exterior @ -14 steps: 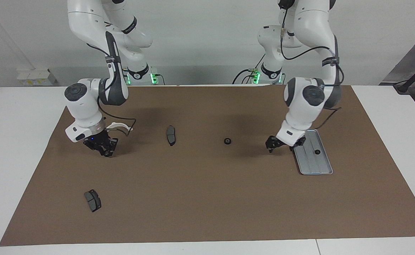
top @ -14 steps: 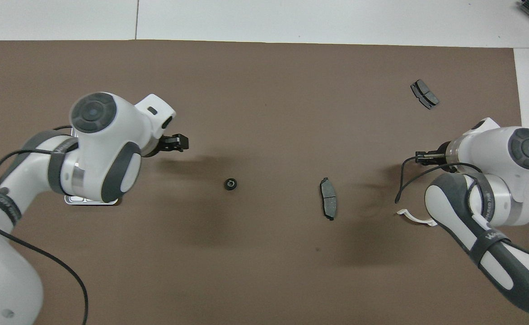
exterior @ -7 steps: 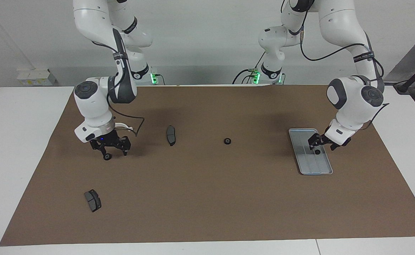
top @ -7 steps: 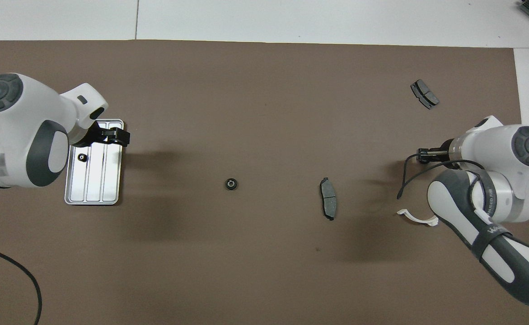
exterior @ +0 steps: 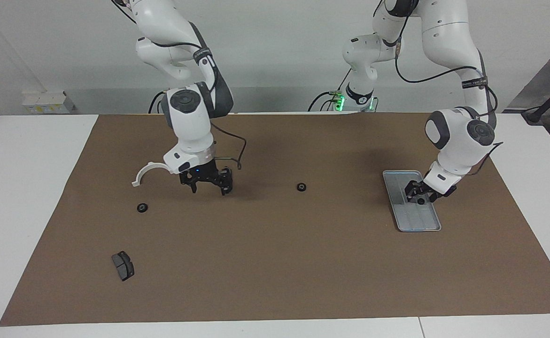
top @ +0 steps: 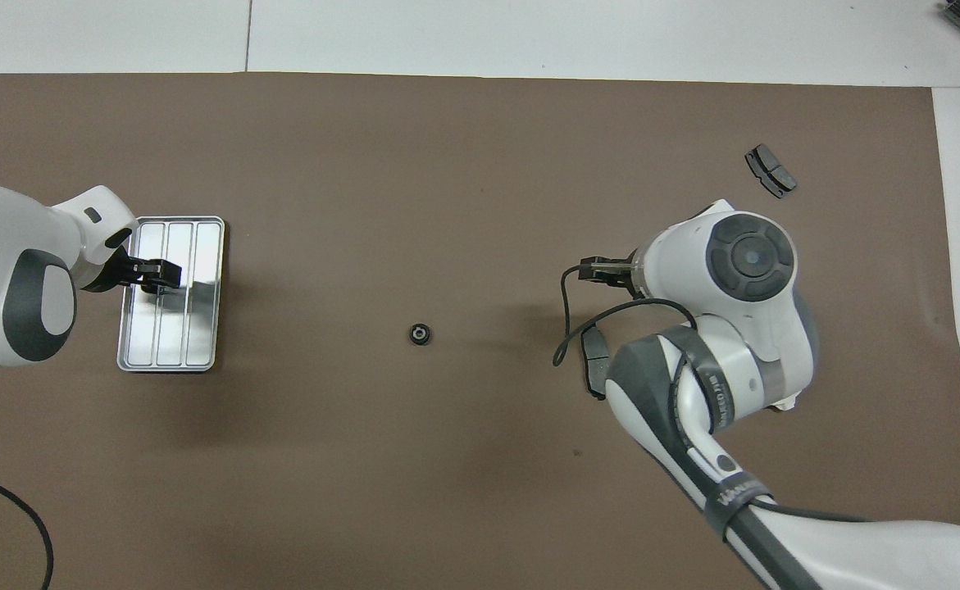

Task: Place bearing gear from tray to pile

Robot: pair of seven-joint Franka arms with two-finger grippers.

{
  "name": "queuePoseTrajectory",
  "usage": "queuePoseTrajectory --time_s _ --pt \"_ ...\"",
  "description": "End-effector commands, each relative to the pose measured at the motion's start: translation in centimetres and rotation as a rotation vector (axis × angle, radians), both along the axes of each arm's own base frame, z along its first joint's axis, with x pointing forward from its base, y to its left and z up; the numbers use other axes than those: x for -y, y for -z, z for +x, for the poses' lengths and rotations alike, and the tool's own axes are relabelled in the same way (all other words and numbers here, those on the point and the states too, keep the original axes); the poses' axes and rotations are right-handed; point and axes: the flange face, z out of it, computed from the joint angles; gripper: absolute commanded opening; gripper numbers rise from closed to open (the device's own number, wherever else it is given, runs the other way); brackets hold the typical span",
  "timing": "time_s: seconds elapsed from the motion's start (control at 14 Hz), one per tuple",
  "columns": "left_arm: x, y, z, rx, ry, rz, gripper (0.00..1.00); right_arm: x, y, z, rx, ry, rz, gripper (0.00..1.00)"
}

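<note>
A white table (exterior: 26,188) carried a brown mat (exterior: 275,263); a ridged silver-grey metal tray (exterior: 418,224), two small black bearing gears (exterior: 301,187) (exterior: 142,207) and two dark grey brake pads (exterior: 123,265) lay on it.

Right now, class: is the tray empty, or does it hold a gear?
Cannot tell. The left gripper is down in the tray and covers the spot; the bare ridges around it show no gear.

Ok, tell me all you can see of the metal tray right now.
The tray is a flat rectangular silver-grey metal piece with rounded corners, a raised rim and lengthwise ridges that split it into three channels. It lies flat on the brown mat toward the left arm's end of the table. The left gripper is down over it; whether it touches the tray cannot be told.
</note>
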Motion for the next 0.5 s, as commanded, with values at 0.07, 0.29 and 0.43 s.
queuePoseTrajectory --time_s 0.07,0.29,0.43 --pt "-0.7 0.5 -0.5 0.02 -0.018 -0.008 0.66 -7.6 -1.0 -0.5 -0.05 0.022 0.024 0.99" --pt "-1.1 1.4 -1.1 0.015 -0.025 -0.008 0.59 -12.6 -0.9 -1.6 -0.054 0.033 0.045 0.99" --pt "-1.0 1.4 -1.1 0.02 -0.026 -0.008 0.56 -16.2 0.2 -0.7 -0.079 0.077 0.061 0.99"
